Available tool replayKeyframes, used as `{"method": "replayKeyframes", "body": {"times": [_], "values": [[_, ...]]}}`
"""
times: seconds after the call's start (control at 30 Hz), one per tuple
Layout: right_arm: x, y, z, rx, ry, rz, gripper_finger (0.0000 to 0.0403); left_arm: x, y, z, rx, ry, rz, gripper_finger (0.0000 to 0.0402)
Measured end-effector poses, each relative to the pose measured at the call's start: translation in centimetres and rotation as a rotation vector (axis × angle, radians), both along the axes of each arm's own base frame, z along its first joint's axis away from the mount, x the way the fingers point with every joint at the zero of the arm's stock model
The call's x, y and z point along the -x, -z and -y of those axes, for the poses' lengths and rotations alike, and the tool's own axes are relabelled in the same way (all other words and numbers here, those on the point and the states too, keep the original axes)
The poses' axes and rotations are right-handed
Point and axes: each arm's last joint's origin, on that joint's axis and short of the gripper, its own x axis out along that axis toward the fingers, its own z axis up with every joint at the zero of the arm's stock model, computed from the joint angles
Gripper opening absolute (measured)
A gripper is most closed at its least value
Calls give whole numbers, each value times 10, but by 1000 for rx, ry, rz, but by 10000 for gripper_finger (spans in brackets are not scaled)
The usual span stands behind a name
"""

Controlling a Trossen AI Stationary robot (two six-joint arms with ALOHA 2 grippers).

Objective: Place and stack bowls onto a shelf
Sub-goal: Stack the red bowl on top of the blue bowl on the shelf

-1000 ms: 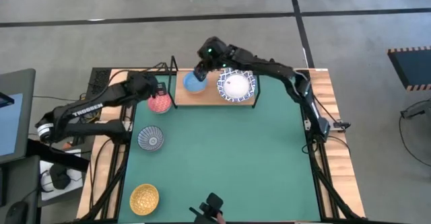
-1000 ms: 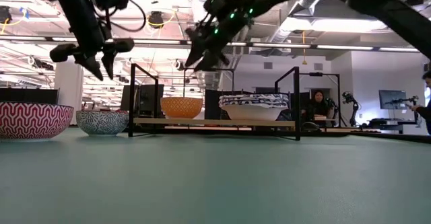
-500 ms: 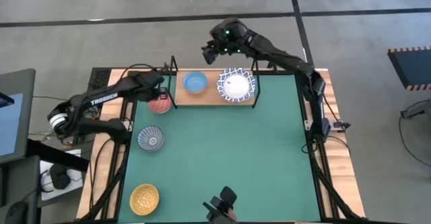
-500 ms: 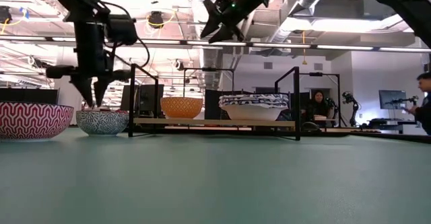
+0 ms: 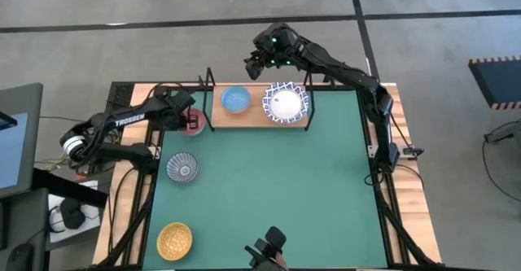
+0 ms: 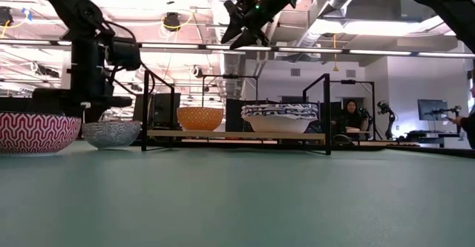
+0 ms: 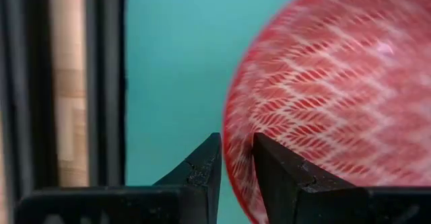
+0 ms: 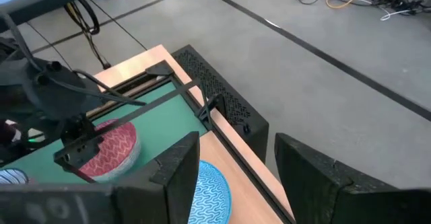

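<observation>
L gripper point(image 7: 236, 158) now lower, pinching red bowl point(image 7: 337, 96) rim; R gripper point(image 8: 232, 160) now higher, fingers apart, above shelf point(image 5: 252, 116).

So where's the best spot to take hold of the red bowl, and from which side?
By its rim, from above. The red bowl sits upright and open on the green mat, so its thin wall suits one finger inside and one outside. The left gripper is already placed this way, its fingers straddling the rim, on the side away from the shelf.
</observation>
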Motion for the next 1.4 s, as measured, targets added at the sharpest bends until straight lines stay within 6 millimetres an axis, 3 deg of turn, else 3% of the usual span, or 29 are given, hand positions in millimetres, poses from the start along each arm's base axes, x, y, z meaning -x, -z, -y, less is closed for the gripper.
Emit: {"method": "replayKeyframes", "body": {"times": [0.2, 0.33, 0.5, 0.73, 1.03, 1.23, 1.4], "values": [[0, 0, 0, -4, 2, -2, 218, 2, 5, 3, 1, -1, 0, 52], [0, 1, 0, -4, 1, -3, 218, 3, -4, 7, -48, -3, 35, 10], [0, 0, 0, -4, -3, 1, 218, 16, -21, 20, -77, -19, 61, 5], [-6, 0, -9, -13, -44, 8, 218, 28, -61, 38, -230, 26, 96, 3], [-25, -4, -43, 4, -136, 49, 218, 30, -123, 53, -516, 233, 127, 1], [-32, -7, -56, 40, -179, 72, 218, 27, -164, 55, -676, 207, 121, 1], [-34, -10, -65, 105, -226, 61, 218, 12, -192, 49, -767, 257, 69, 1]]}}
